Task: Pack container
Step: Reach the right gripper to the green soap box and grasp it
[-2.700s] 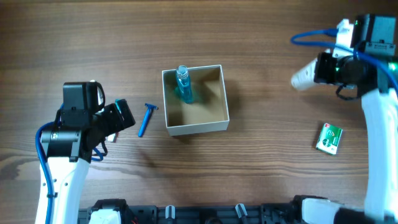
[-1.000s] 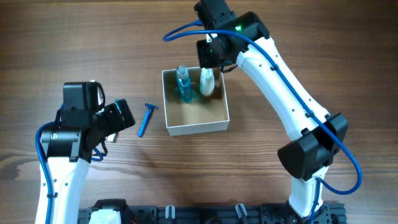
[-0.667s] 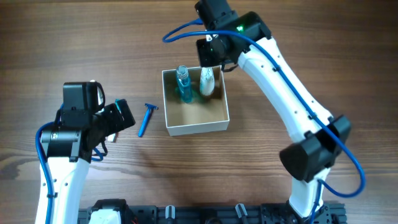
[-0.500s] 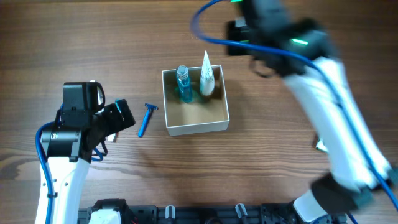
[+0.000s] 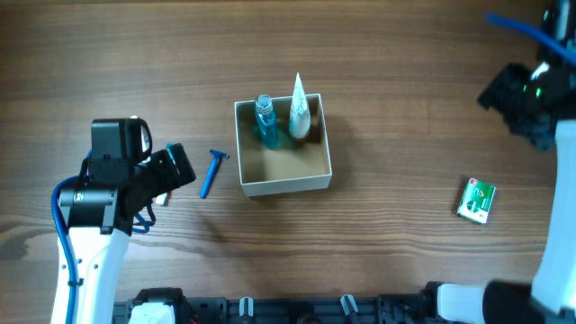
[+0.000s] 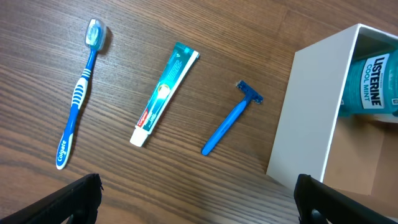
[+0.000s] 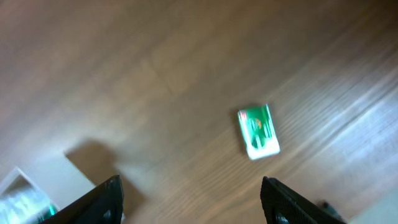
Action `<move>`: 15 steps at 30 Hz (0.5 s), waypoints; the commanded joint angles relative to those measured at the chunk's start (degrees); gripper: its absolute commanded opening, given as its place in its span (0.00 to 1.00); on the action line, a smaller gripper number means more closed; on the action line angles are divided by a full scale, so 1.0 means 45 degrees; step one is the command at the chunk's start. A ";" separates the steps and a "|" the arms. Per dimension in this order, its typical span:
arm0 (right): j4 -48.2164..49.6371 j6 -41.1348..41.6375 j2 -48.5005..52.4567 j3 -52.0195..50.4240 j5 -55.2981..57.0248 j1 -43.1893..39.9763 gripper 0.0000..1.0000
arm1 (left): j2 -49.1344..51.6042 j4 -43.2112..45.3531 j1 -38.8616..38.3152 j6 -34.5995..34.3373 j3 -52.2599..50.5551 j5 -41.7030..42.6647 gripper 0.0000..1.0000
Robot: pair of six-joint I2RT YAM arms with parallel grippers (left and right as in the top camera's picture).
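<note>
The container (image 5: 286,186), a white-walled box with a tan inside, sits mid-table. A blue mouthwash bottle (image 5: 265,121) and a white tube (image 5: 299,108) stand at its far side. A blue razor (image 5: 212,171) lies just left of it. My left gripper (image 5: 180,166) is left of the razor, open and empty. From its wrist I see the razor (image 6: 230,118), a toothpaste tube (image 6: 165,93), a toothbrush (image 6: 78,102) and the container's wall (image 6: 311,118). My right gripper (image 5: 517,94) is far right, well away from the container. It is open (image 7: 194,202), with bare table between its jaws.
A small green packet (image 5: 476,199) lies on the table at the right, below my right gripper, and shows blurred in the right wrist view (image 7: 258,130). A rack of black fixtures (image 5: 270,310) runs along the table's front edge.
My right gripper let go of the white tube, which now stands in the container. It opened and swung from above the container to the far right. The left arm has not moved.
</note>
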 commanded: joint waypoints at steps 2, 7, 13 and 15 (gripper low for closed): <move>0.1156 -0.0073 -0.3696 -0.3959 -0.1146 -0.0039 0.84 | 0.0024 0.0000 0.0024 -0.0112 0.0238 -0.0267 1.00; 0.3347 0.0185 -0.5217 -0.8995 -0.1462 -0.0486 1.00 | 0.0024 -0.0010 0.0019 -0.0117 0.0238 -0.0262 1.00; 0.5197 -0.1394 -0.2691 -1.0117 -0.2098 -0.4056 1.00 | 0.0024 -0.0015 0.0019 -0.0117 0.0238 -0.0262 1.00; 0.5804 -0.2186 -0.1666 -1.0117 -0.2176 -0.5022 1.00 | 0.0024 -0.0010 0.0019 -0.0117 0.0238 -0.0262 1.00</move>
